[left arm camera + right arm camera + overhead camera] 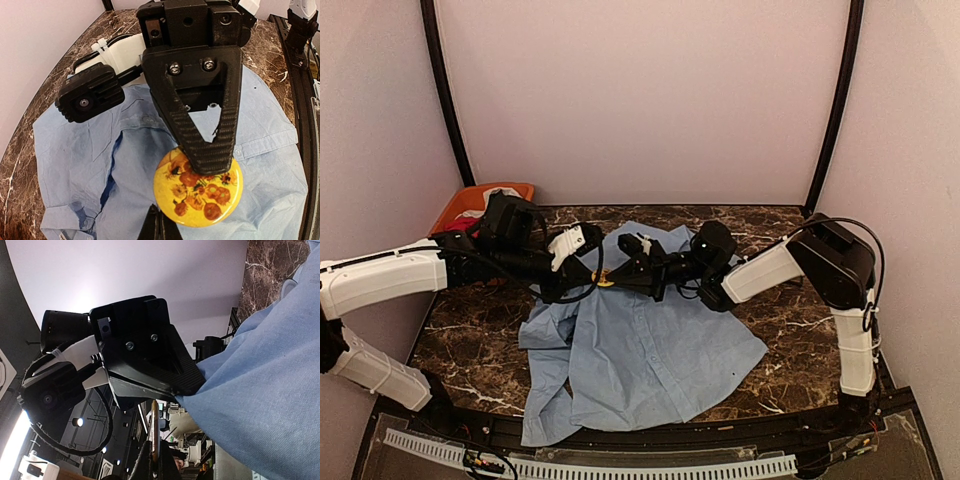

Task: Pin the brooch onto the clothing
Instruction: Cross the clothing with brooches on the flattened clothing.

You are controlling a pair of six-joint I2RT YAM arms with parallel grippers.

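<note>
The clothing, a light blue shirt (650, 350), lies spread on the marble table. The brooch (195, 195) is a round yellow badge with sunflowers, hanging just above the shirt (100, 165) near its collar. My right gripper (154, 445) is shut on the brooch (155, 420), seen edge-on there; in the left wrist view its finger (210, 150) covers the badge's top. My left gripper (159, 217) is shut on a pinch of shirt fabric (270, 390) right beside the brooch. In the top view both grippers meet at the brooch (606, 283).
An orange bin (470, 205) with red and white garments stands at the back left corner. Bare dark marble table (790, 310) shows on the right of the shirt. Pale walls close in the back and both sides.
</note>
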